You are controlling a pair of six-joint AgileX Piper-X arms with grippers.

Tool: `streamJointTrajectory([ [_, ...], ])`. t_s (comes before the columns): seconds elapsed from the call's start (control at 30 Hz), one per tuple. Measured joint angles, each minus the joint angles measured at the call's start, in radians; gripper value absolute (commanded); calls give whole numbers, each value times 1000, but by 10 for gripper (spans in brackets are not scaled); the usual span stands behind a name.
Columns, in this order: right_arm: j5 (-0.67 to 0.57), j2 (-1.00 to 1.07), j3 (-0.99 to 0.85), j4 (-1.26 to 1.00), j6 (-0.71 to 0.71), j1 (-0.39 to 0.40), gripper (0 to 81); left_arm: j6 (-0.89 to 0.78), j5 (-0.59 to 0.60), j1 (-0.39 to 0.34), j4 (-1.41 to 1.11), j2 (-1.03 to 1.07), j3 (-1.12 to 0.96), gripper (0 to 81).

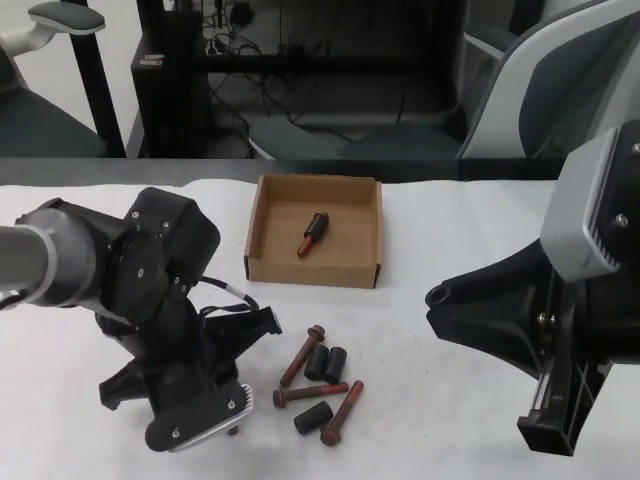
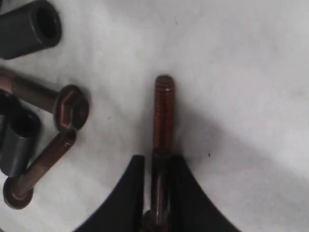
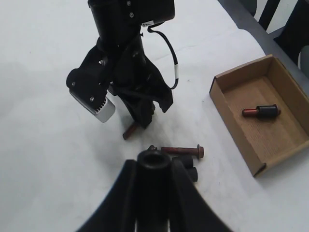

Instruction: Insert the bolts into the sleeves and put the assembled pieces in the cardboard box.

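Observation:
My left gripper (image 2: pixel 157 162) is opening around a copper-coloured bolt (image 2: pixel 164 111) whose threaded end sticks out just over the white cloth; the right wrist view shows this gripper (image 3: pixel 143 117) pointing down with the bolt (image 3: pixel 129 131) under it. My right gripper (image 3: pixel 153 168) is shut on a black sleeve (image 3: pixel 153 159), open end forward, held above the bench at the right (image 1: pixel 438 296). Three loose bolts (image 1: pixel 302 354) and three sleeves (image 1: pixel 317 361) lie in a cluster beside the left gripper (image 1: pixel 258 325). An assembled piece (image 1: pixel 312 233) lies in the cardboard box (image 1: pixel 262 225).
The box stands behind the cluster at the bench's middle. White cloth (image 1: pixel 450 420) covers the bench, with bare room between the cluster and the right arm. Chairs and a dark stand are beyond the far edge.

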Motion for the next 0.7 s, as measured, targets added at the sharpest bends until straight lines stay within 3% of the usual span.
streamJointTrajectory([
  [0.07,0,0,0,0,0,0,4,-8,2,0,-6,0,-4,483],
  [0.33,0,0,0,0,0,0,4,-62,5,-3,-19,-3,-7,483],
  [0.7,2,0,0,0,42,0,4,-325,-4,-3,55,-200,12,483],
])
